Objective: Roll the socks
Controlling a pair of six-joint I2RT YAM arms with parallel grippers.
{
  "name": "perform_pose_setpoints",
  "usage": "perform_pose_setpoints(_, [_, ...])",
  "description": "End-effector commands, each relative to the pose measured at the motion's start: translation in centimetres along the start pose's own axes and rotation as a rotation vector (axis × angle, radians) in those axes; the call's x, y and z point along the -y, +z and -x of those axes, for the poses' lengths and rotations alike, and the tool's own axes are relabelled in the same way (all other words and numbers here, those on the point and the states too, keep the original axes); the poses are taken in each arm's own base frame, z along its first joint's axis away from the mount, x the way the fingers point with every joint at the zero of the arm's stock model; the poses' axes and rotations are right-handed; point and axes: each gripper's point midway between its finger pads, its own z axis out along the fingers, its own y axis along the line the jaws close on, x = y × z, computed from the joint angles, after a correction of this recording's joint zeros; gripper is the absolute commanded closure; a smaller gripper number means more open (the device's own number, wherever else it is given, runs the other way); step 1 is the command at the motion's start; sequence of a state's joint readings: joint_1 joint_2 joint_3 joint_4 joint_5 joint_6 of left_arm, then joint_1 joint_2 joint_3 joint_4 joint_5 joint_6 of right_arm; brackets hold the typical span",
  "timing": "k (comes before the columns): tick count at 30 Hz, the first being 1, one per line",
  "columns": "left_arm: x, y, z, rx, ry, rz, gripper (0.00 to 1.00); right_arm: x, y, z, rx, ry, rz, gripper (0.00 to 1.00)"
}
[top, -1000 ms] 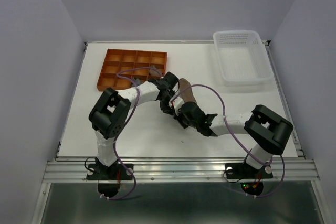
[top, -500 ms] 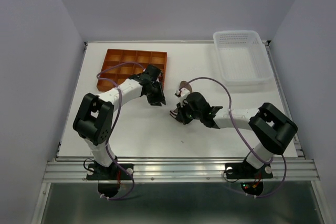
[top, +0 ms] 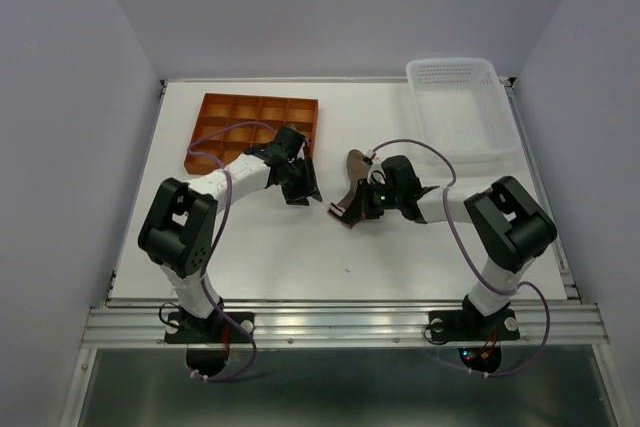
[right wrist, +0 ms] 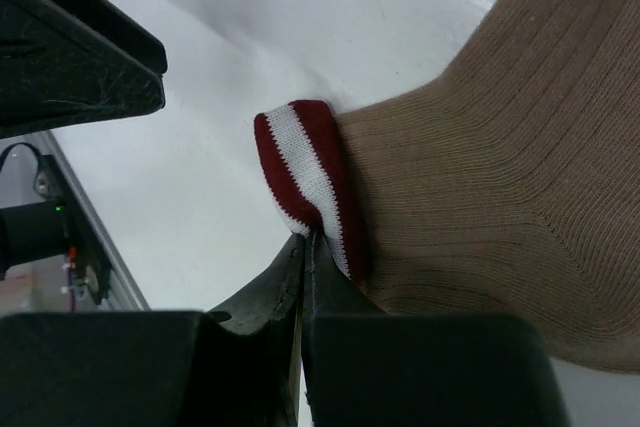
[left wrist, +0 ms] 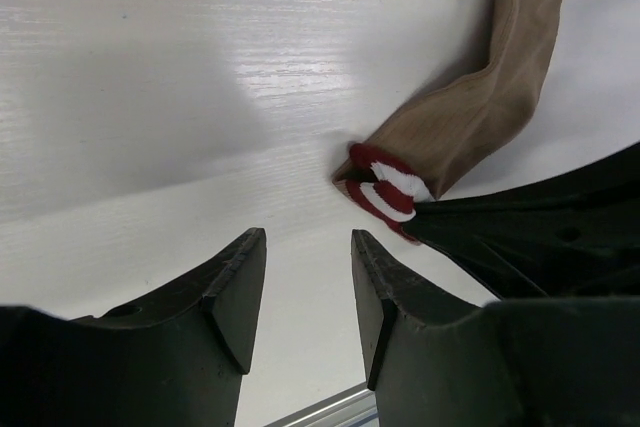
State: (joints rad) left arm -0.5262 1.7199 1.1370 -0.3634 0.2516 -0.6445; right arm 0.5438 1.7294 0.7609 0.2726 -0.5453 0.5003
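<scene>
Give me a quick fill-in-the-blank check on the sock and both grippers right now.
1. The right gripper pinches the tan sock by its red-and-white ____ cuff.
2. The left gripper holds nothing; its jaws are ____.
3. The compartment tray near the left gripper is ____ in colour.
Missing words: striped; open; orange.
</scene>
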Motion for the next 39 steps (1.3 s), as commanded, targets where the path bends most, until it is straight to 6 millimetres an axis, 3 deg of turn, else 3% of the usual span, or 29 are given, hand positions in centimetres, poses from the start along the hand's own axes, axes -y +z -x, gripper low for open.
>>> perform_pose_setpoints(1, [1.4, -0.3, -0.2, 0.002, 0.032, -0.07, 0.5, -1.3, 0.0, 0.2, -0.03, 0.089, 0.125, 0.99])
perform_pose_setpoints(12, [4.2, 2.0, -0.4, -0.014, 0.079, -0.102, 0.49, 1.7, -0.3, 1.0, -0.005, 0.249, 0.104, 0.99])
perform_pose_setpoints(23, [6.1, 3.4, -0.5, -0.012, 0.111, -0.153, 0.49, 2.2, -0.1, 0.8, -0.026, 0.276, 0.129, 0.99])
perform_pose_setpoints(32, [5.3, 5.4, -0.7, -0.023, 0.099, -0.115, 0.51, 2.3, -0.3, 0.8, -0.03, 0.274, 0.138, 0.99])
perform_pose_setpoints(35, [5.6, 5.9, -0.4, -0.006, 0.108, -0.101, 0.57, 1.8, -0.5, 0.7, -0.04, 0.254, 0.163, 0.99])
perform_pose_setpoints(37, [5.9, 6.2, -0.5, 0.0, 0.115, -0.095, 0.7, 1.7, -0.6, 0.9, -0.031, 0.238, 0.162, 0.99])
perform_pose_setpoints(39, [6.1, 6.4, -0.7, -0.008, 0.119, -0.096, 0.74, 1.6, -0.9, 1.3, -0.019, 0.205, 0.152, 0.98])
